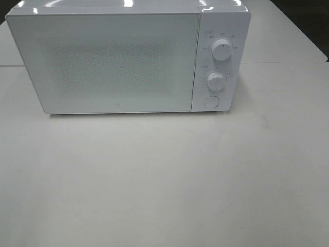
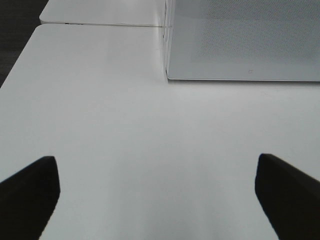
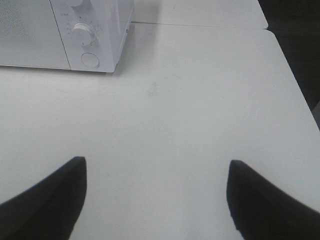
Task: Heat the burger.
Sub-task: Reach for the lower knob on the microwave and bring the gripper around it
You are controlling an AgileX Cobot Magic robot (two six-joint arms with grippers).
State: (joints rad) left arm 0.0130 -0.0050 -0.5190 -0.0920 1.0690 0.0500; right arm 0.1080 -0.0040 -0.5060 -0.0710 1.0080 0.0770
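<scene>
Behind wide tabletop (image 1: pixel 164 180) room, microwave (image 1: pixel 103 62) shut; L fingers (image 2: pixel 30 195), R fingers (image 3: pixel 50 197) both spread.

A white microwave (image 1: pixel 128 10) stands at the far side of a white table (image 1: pixel 164 180), its speckled door (image 1: pixel 103 62) shut and facing the camera. On the control panel (image 1: pixel 226 23) to the right of the door, an upper knob (image 1: pixel 221 50) sits above a lower knob (image 1: pixel 216 81), with a round button (image 1: pixel 211 101) beneath both. A seam (image 1: pixel 288 63) crosses the tabletop just right of the microwave.
</scene>
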